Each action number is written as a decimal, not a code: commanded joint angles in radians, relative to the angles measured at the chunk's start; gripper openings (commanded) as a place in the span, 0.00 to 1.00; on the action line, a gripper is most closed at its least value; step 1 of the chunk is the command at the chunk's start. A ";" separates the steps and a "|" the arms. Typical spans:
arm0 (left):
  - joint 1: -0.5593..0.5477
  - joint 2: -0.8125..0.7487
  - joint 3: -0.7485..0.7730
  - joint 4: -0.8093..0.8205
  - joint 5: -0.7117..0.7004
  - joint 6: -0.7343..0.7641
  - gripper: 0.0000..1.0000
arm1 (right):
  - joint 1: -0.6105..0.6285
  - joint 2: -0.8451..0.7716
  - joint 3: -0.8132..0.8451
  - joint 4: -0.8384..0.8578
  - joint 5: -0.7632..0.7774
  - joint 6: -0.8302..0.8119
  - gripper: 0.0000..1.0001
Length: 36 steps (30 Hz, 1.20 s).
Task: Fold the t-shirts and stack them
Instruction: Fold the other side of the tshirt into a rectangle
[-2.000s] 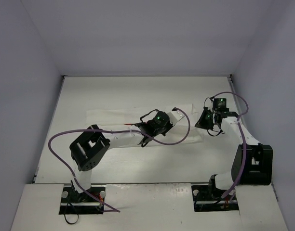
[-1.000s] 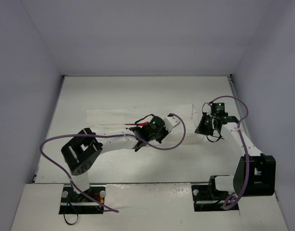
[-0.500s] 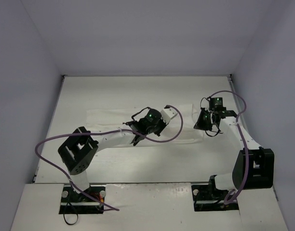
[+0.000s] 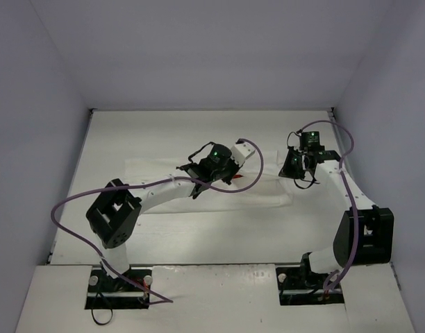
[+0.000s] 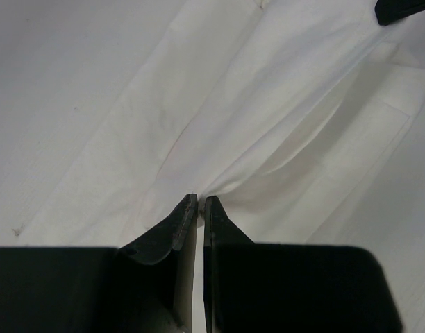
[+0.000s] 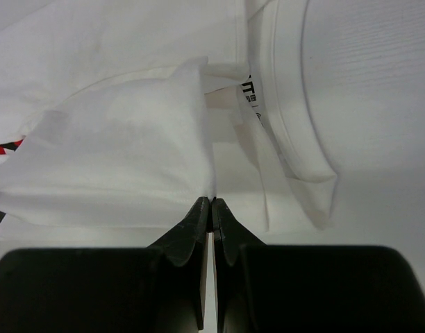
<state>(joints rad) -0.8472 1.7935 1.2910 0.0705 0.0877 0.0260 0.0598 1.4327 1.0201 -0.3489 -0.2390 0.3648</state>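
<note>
The white t-shirt (image 4: 164,173) lies in a long band across the middle of the table. My left gripper (image 4: 230,177) is over its middle, shut on a pinched fold of the fabric (image 5: 268,104) that lifts in taut creases from the fingertips (image 5: 187,208). A bit of red print (image 4: 239,180) shows beside it. My right gripper (image 4: 296,177) is at the shirt's right end, shut on a raised flap (image 6: 129,139) near the collar (image 6: 282,104) and neck label (image 6: 249,90). Red print (image 6: 4,147) peeks out at the left edge of the right wrist view.
White table (image 4: 164,132) closed in by lavender walls at the back and both sides. Purple cables (image 4: 254,170) loop from both arms over the shirt. A dark shape (image 5: 403,10) sits in the top right corner of the left wrist view.
My left gripper has carried its fold of fabric toward the far side and a little up, uncovering red print. My right gripper has shifted slightly back with its flap.
</note>
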 commanded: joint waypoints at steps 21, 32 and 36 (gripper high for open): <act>-0.072 -0.162 -0.150 0.006 -0.051 -0.045 0.00 | 0.025 -0.168 -0.183 -0.009 0.014 0.053 0.00; -0.072 -0.126 -0.129 0.012 -0.028 -0.033 0.00 | 0.049 -0.261 -0.240 -0.010 0.122 0.183 0.00; -0.069 -0.128 -0.116 0.003 -0.034 -0.029 0.00 | 0.049 -0.219 -0.235 -0.013 0.105 0.214 0.00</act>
<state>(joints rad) -0.9276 1.6871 1.1320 0.0509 0.0742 -0.0203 0.1074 1.1876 0.7746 -0.3561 -0.1882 0.5337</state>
